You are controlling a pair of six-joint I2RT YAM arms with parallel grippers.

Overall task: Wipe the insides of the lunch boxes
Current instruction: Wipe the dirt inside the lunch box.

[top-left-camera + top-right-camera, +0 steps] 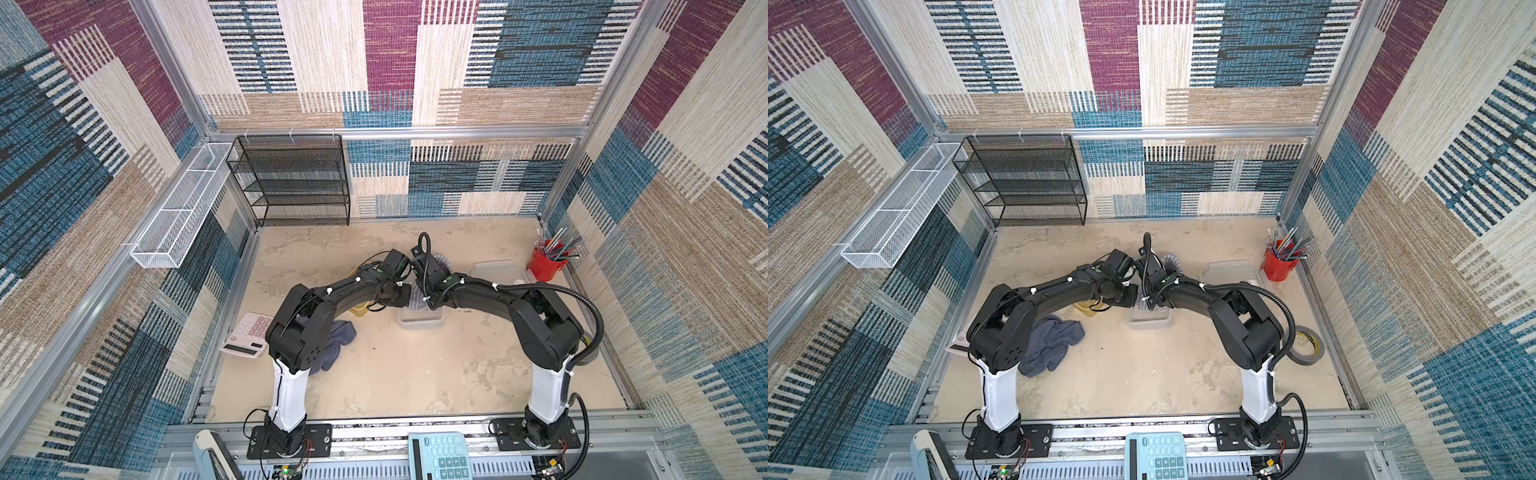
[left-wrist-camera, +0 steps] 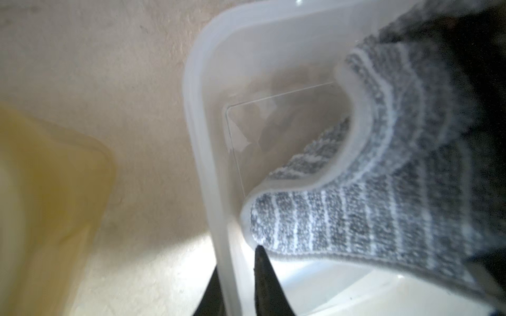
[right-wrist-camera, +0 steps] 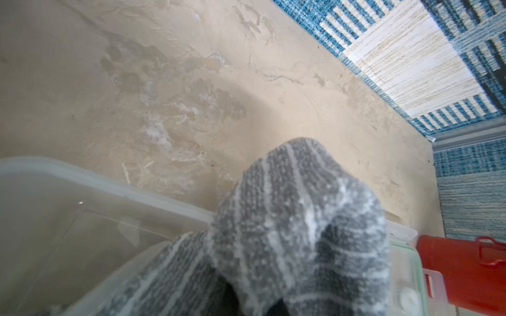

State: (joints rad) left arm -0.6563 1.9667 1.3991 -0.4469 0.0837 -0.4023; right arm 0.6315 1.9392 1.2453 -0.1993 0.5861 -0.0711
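Note:
The clear lunch box [image 2: 208,109] stands open on the table, seen in both top views [image 1: 419,322] [image 1: 1148,323]. My left gripper [image 2: 236,262] is closing on its side wall, one finger inside and one outside. A grey striped cloth [image 2: 383,205] hangs down into this box. My right gripper [image 3: 254,292] is shut on that cloth [image 3: 287,219], which wraps over and mostly hides its fingers. The amber lunch box [image 2: 49,191] sits open just beside the clear one, largely under my left arm in both top views [image 1: 359,308] [image 1: 1086,308].
A clear lid [image 1: 494,268] lies by the red pen cup [image 1: 544,262] at the right wall. A blue-grey towel [image 1: 1050,340] and pink calculator [image 1: 249,334] lie near the left arm. A tape roll [image 1: 1306,345] sits by the right arm. A black mesh shelf [image 1: 291,178] stands at the back.

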